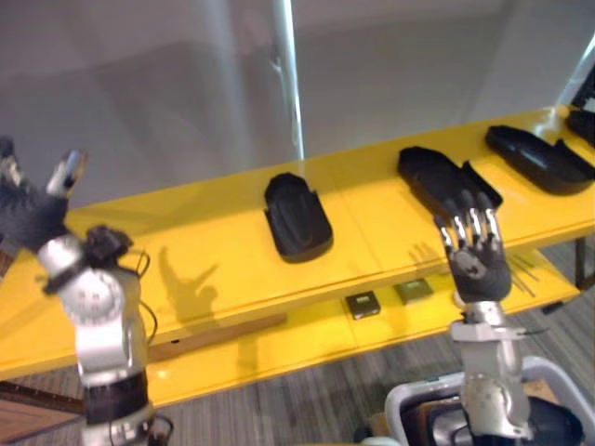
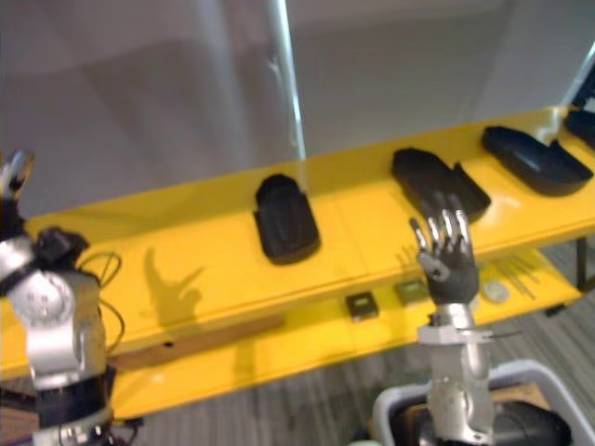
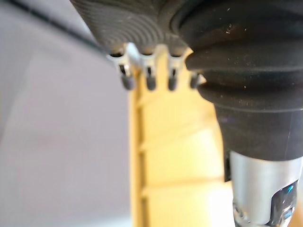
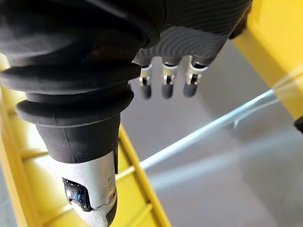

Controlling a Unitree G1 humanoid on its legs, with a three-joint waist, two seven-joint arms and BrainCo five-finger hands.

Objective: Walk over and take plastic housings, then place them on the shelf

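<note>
Left hand (image 1: pixel 26 216) and right hand (image 1: pixel 479 260) empty, fingers apart, before yellow shelf (image 1: pixel 204 242) of black plastic housings (image 1: pixel 297 218); small boxes (image 1: pixel 363 304) below.

I see four housings in a row on the shelf's upper deck (image 1: pixel 186 269), well apart: the first housing (image 1: pixel 297 218) at 12 o'clock, the second housing (image 1: pixel 437 175) at 1, the third housing (image 1: pixel 539 158) at 2, the fourth cut off at the right edge. On the lower deck (image 1: pixel 307 339), below and between the first two, a small box (image 1: pixel 363 304) sits beside another box (image 1: pixel 413 291). A pole (image 1: pixel 293 93) stands behind at 12. My left hand (image 1: pixel 28 218) is at 9 o'clock, my right hand (image 1: pixel 479 260) at 3, before the second housing.
</note>
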